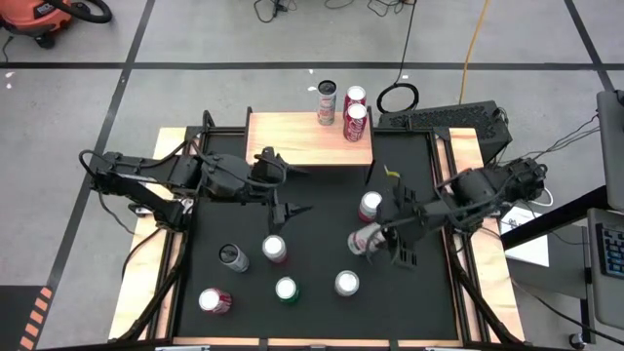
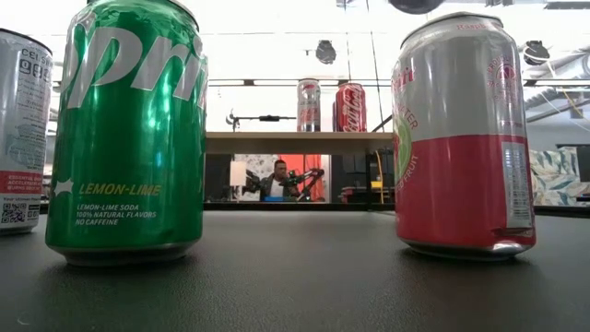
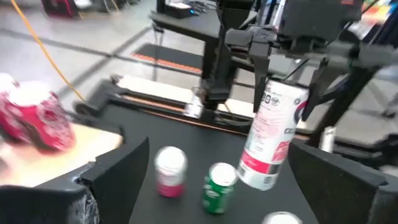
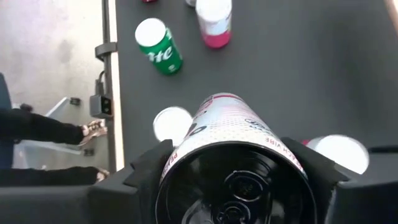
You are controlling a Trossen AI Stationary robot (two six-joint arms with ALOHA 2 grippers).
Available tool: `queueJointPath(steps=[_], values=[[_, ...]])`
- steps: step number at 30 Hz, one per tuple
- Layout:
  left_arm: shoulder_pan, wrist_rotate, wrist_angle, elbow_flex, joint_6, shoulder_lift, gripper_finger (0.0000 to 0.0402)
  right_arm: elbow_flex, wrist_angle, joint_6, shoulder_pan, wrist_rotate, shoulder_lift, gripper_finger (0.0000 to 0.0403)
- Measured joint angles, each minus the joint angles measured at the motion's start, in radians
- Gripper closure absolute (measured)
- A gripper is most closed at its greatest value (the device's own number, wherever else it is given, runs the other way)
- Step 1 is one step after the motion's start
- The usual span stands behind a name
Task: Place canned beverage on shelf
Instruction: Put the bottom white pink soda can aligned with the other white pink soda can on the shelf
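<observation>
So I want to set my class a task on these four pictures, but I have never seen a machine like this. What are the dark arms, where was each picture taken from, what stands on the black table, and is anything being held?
This is a robot with two dark jointed arms, each ending in a two-finger gripper. One picture looks straight down from above, one looks level across the table top, and two come from cameras on the wrists.

The right gripper is shut on a white and red can, held tilted above the black table. The left gripper is open and holds nothing, above the table's middle.

On the table stand several more cans, among them a green Sprite can and a pink and silver can.

At the far edge is the shelf, a small stand with a wooden top, with three cans on it already.
</observation>
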Motion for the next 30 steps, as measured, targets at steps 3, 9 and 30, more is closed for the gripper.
queueJointPath(steps=[3, 9, 30], values=[[0.0, -0.033, 0.0, 0.0, 0.061, 0.0, 0.0016, 0.02, 0.0, -0.076, -0.034, -0.001, 0.0, 0.0174], [0.007, -0.09, 0.0, 0.0, 0.021, 0.0, 0.0016, 0.071, -0.002, -0.284, -0.09, -0.003, 0.0, 0.0174], [0.045, -0.069, 0.015, 0.0, -0.225, 0.0, 0.0016, 0.136, 0.005, -0.847, -0.268, -0.001, -0.001, 0.0173]])
